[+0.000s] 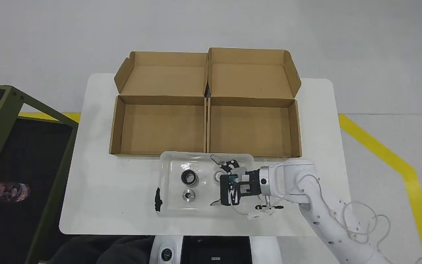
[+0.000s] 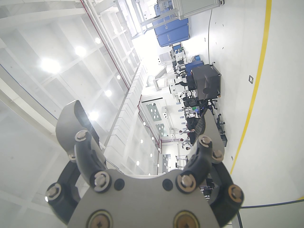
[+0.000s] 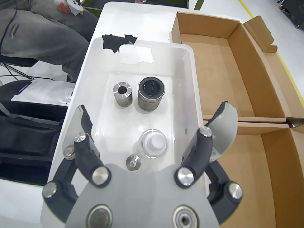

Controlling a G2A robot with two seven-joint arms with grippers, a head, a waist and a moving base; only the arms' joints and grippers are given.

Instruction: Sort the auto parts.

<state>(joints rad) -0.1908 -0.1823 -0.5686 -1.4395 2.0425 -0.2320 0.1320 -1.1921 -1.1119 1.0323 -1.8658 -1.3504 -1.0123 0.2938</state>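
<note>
A clear plastic bin [image 1: 198,156] sits at the table's front edge and holds the auto parts. In it stand a dark linear bearing [image 3: 150,93], a steel bushing with a centre hole [image 3: 122,94], a clear-and-white plastic cap [image 3: 153,143] and a small metal piece [image 3: 133,162]. My right gripper [image 3: 154,109] hovers open over the bin's right half [image 1: 227,188], above the plastic cap, with nothing between its fingers. My left gripper [image 2: 140,109] is open and empty, pointing up into the room away from the table.
Two open cardboard boxes [image 1: 158,129] [image 1: 250,129] lie side by side just behind the bin, flaps raised at the back. Black tape [image 3: 116,41] marks the bin's left rim. A green-framed cart [image 1: 26,165] stands left of the table.
</note>
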